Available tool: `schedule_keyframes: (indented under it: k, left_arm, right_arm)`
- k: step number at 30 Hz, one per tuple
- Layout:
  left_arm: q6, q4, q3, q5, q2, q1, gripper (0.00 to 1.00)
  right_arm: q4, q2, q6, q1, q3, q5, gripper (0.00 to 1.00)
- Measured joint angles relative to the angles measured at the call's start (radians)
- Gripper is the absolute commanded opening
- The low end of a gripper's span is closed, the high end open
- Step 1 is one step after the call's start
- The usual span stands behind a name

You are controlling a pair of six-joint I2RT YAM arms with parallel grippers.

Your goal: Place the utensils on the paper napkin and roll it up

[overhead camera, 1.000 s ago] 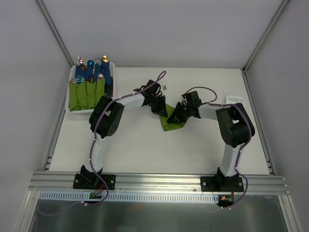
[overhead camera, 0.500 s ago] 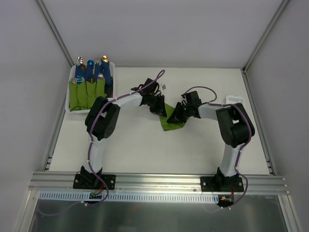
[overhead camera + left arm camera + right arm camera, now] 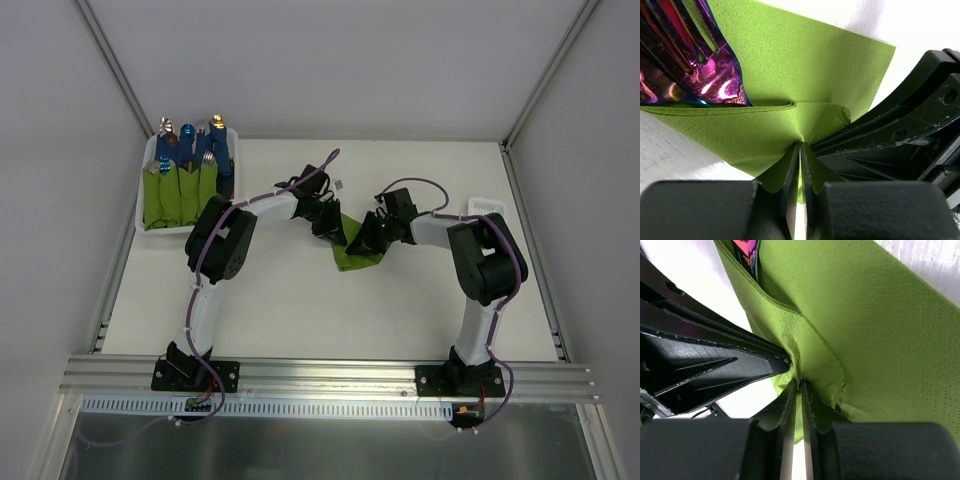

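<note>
Over the last second only the left arm's elbow [image 3: 222,245] has swung; the left hand [image 3: 801,150] stays pinched on the paper napkin [image 3: 805,60], so rolling has barely advanced. The utensils [image 3: 685,55] lie tucked under its fold, lengthwise. The napkin's long axis runs diagonally across the worktop [image 3: 280,300]. Opposite, the right hand [image 3: 796,387] clamps the same fold.

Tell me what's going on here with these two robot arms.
Both arms meet mid-table over the green paper napkin. The left gripper and the right gripper are each shut on a pinch of its folded edge, side by side. The utensils lie on the napkin, partly tucked under the fold. The roll looks barely begun. Rolled green and blue bundles sit in a white tray at the back left.
</note>
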Motion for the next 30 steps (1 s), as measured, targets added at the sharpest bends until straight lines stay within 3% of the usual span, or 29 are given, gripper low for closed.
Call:
schedule_keyframes:
  k: [24,30]
  left_arm:
    - [0.003,0.014,0.067,-0.045,0.03,0.037,0.06]
    - [0.026,0.013,0.068,-0.09,0.03,0.03,0.03]
  right_arm:
    - [-0.015,-0.005,-0.011,0.001,0.0,0.002,0.15]
    - [-0.05,-0.006,-0.025,0.003,0.019,0.002,0.26]
